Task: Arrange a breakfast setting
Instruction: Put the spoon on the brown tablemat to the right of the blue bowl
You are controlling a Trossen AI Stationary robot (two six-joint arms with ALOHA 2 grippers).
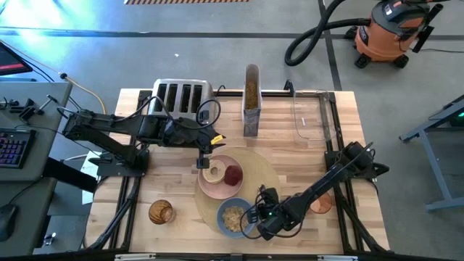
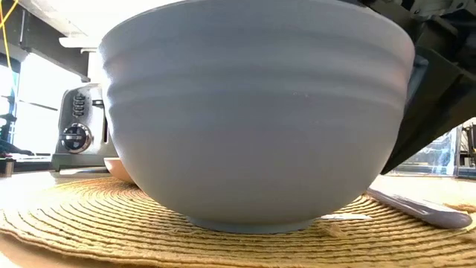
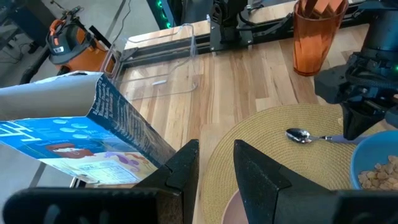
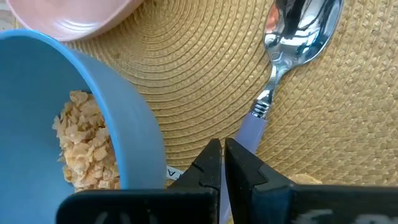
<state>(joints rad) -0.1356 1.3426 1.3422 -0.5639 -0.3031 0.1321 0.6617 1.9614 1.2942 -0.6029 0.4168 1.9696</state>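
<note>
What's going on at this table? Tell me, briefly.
A robot is laying out breakfast. The right gripper sits with its fingers nearly together over the handle of a spoon, which lies on the placemat beside a bowl of cereal. The left gripper hovers open over a plate holding a bagel and a red fruit.

You lose most of the low view to the blue bowl (image 2: 256, 112), which hides the placemat (image 2: 89, 223) behind it. The spoon (image 4: 292, 46) handle vanishes beneath the right gripper (image 4: 222, 163) fingers; the plate (image 4: 74, 15) is cut by the frame edge beyond them.
</note>
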